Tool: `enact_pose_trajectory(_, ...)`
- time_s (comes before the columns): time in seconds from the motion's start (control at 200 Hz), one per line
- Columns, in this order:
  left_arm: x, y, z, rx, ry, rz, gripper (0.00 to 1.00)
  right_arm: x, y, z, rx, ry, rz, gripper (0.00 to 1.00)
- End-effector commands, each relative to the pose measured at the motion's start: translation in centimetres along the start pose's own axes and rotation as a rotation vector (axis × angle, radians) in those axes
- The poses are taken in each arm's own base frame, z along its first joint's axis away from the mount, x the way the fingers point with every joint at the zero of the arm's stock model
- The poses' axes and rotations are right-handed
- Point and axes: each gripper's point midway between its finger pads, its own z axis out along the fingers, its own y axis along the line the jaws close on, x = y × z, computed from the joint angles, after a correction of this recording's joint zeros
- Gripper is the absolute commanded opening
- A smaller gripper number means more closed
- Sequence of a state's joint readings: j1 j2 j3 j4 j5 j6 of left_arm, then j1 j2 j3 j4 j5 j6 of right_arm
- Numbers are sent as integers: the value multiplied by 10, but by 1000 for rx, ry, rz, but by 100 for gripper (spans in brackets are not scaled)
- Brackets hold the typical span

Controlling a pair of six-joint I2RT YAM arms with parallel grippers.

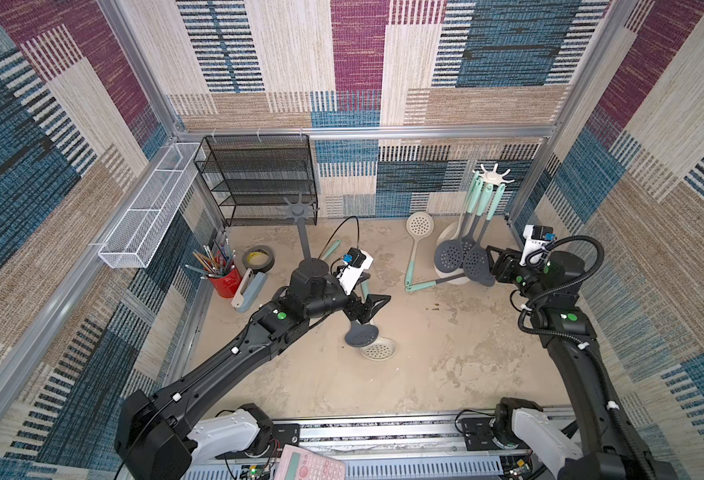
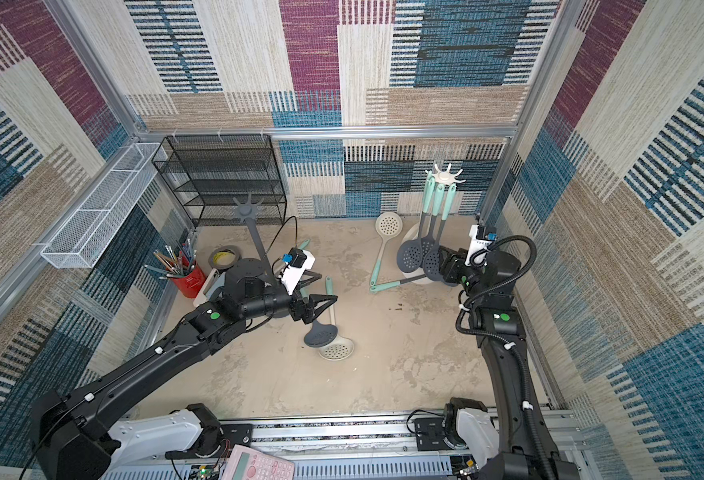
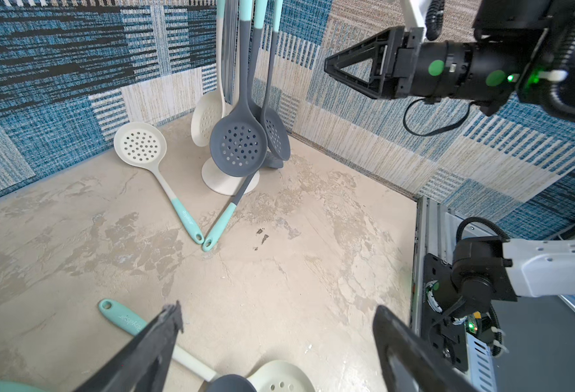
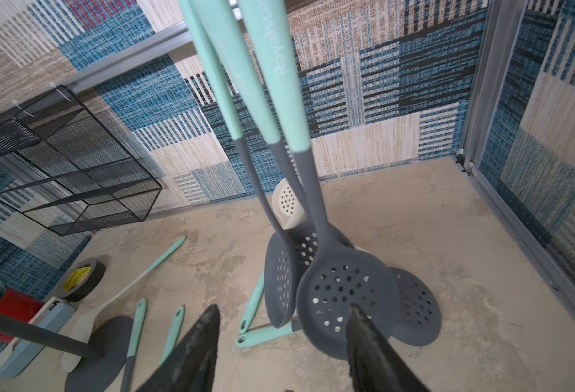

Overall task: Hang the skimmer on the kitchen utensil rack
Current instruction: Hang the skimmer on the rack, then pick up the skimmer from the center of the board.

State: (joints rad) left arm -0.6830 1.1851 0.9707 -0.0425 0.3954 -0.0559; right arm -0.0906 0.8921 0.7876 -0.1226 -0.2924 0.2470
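1. Right gripper (image 4: 284, 307) jaws apart, gripping nothing; left gripper (image 3: 275, 309) wide too, empty.
2. Grey skimmer (image 4: 377, 281) hangs on the white utensil rack (image 1: 494, 176), upper right in a top view.
3. Risk: right fingertips (image 4: 208, 325) sit near its bowl; clipping it on retreat could unhook it or rock the rack.
4. Mottled beige tabletop (image 1: 445, 353), patchwork carpet walls (image 1: 358, 62), tight corner.

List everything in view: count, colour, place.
white rack: one, white, back right
hanging skimmers: several, grey and cream, white rack
loose skimmers: about five, grey or cream, table
grey rack: one, grey, centre-left
mesh shelf: one, black, back wall
wire basket: one, white, left wall
pencil cup: one, red, left side
tape roll: one, dark, beside cup
stapler: one, blue-grey, beside cup
calculator: one, pink, front edge
left gripper: open, over loose skimmers
right gripper: open, by hanging skimmers
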Motion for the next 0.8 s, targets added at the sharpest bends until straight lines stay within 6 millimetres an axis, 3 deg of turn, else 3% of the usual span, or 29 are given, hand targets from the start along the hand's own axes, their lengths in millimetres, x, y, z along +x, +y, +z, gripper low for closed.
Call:
enact_pose_trajectory(0.0, 0, 3, 3, -18, 3, -9, 89, 0, 11, -5, 5, -76, 72, 60)
enact_pose_trajectory(0.155, 7, 6, 7, -42, 34, -34, 88, 44, 34, 2, -55, -2, 106, 59)
enact_pose_trajectory(0.311, 23, 10, 1, -77, 87, -114, 85, 74, 52, 9, -109, 69, 101, 58)
enact_pose_trajectory(0.796, 125, 43, -33, -368, 395, -367, 81, 155, 129, 49, -252, 298, 4, 58)
